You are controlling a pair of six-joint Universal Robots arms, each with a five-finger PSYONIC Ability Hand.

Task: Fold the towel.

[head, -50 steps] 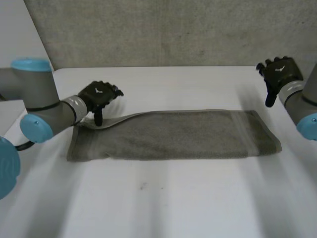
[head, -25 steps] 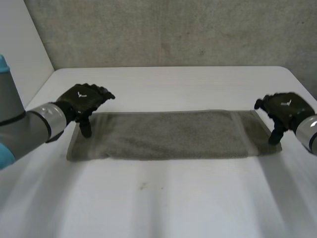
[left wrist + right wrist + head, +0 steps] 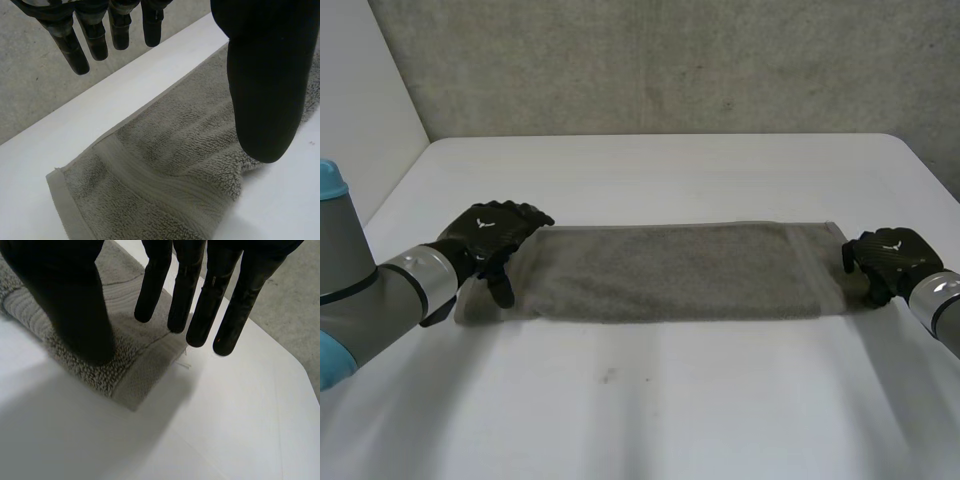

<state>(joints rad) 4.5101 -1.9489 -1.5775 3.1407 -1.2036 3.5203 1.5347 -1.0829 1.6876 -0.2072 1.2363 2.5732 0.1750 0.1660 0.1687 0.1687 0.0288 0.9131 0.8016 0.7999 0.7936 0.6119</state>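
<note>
— Nearest us the desk (image 3: 650,400) is bare. Then comes the towel (image 3: 670,270), a long flat strip lying crosswise at mid-desk. Where are our hands?

— One at each short end. Our left hand (image 3: 490,232) is over the left end, fingers (image 3: 82,47) straight and spread above the cloth, thumb (image 3: 262,100) low at the near edge. It grips nothing.

— And our right hand (image 3: 885,258)?

— At the right end: fingers (image 3: 200,305) half closed, thumb low over the near corner, nothing pinched.

— So what could go wrong?

— We judge the strip is already doubled lengthwise. If we close on the top layer alone, the layers part as we lift. If one hand pinches and the other misses, that end drags and the fold lands askew.

— And farther off?

— The far edge lies straight, but a shove from the fingers could rumple it.
</note>
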